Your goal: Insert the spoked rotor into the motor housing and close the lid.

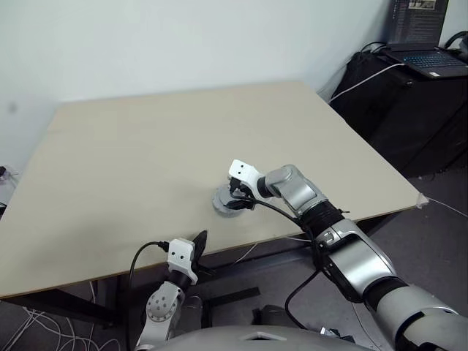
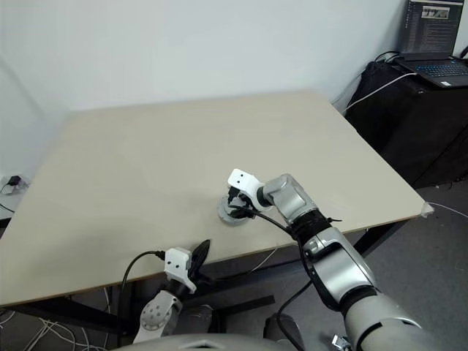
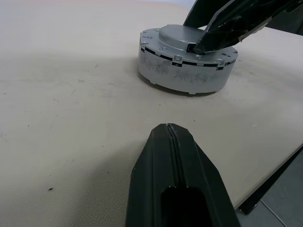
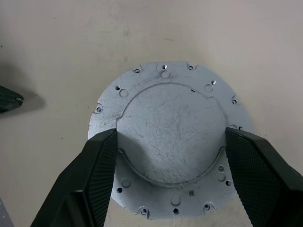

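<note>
The motor housing is a squat grey drum near the table's front edge, with the lid, a pale scratched disc with a raised centre, lying flat on top of it. My right gripper reaches down over it, and its two black fingers press against opposite sides of the lid's raised centre. In the head view that gripper covers part of the housing. My left gripper is shut and empty, level just above the table, a short way in front of the housing. The spoked rotor is hidden.
The beige table has its front edge right behind my left gripper. An open laptop sits on black equipment past the table's far right corner. Cables hang below the front edge.
</note>
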Robot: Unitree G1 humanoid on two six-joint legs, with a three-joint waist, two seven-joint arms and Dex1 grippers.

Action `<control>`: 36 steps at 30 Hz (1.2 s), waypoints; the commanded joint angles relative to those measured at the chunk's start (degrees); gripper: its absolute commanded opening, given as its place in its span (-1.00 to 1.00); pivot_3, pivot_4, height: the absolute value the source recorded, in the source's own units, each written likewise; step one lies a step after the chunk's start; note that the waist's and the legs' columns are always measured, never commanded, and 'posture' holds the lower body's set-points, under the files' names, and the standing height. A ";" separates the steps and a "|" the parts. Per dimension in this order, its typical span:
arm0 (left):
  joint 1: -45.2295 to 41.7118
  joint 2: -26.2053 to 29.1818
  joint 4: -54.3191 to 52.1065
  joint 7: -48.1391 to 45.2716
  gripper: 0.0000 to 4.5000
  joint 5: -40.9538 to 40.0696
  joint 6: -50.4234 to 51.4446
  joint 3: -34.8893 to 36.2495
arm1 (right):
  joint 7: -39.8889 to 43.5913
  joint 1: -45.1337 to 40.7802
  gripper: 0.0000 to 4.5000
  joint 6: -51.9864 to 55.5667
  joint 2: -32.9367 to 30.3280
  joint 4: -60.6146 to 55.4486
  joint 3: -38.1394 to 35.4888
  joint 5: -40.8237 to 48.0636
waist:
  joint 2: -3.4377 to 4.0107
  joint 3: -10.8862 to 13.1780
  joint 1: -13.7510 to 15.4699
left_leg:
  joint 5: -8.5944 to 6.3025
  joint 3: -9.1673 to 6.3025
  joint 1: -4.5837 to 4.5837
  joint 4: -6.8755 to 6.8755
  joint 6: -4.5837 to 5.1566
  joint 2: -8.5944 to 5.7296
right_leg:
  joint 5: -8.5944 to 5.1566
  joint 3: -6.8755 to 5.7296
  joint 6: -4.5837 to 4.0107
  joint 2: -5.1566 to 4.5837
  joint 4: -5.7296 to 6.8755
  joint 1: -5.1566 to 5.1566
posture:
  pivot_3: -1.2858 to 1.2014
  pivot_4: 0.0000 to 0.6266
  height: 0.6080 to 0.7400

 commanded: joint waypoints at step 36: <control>-19.84 2.39 -31.14 4.55 -1.00 -6.48 50.18 6.77 | -3.56 0.68 0.41 4.40 0.02 1.78 0.80 -1.95 | 0.35 0.24 0.02 | 0.27 -0.07 0.18 -0.01 -0.06 -0.03 | 0.79 -0.43 0.53 0.11 -0.21 -0.02 | 0.03 -1.00 1.00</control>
